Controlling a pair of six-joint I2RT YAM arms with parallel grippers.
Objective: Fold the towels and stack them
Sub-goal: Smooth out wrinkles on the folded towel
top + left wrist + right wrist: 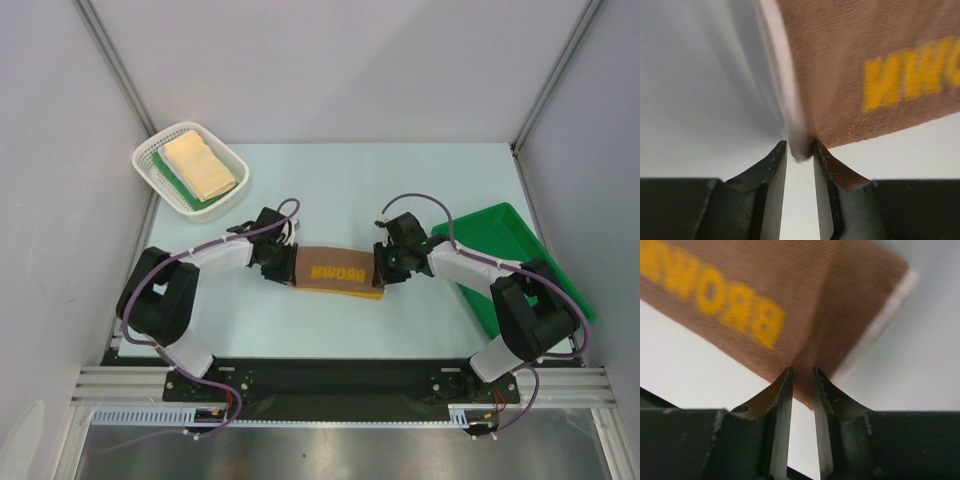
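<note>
brown towel [338, 272]: soft, limp (layers may slide), best taken by corners; left pincer [800, 145] and right pincer [803, 371] stand narrowly spread at its ends.

Brown towel [338, 271]: matt ribbed knit cloth. Basket [143, 160]: white plastic mesh. Tray [500, 235]: smooth glossy green plastic.

Brown towel [335, 272]: ends hidden under my left pincer [290, 268], right pincer [378, 272] from above. Wrist views: towel edge smeared, lettering [710, 295] cut by frame. Far-left basket [145, 158]: green towel [185, 193] mostly buried under yellow towel [200, 165].
</note>
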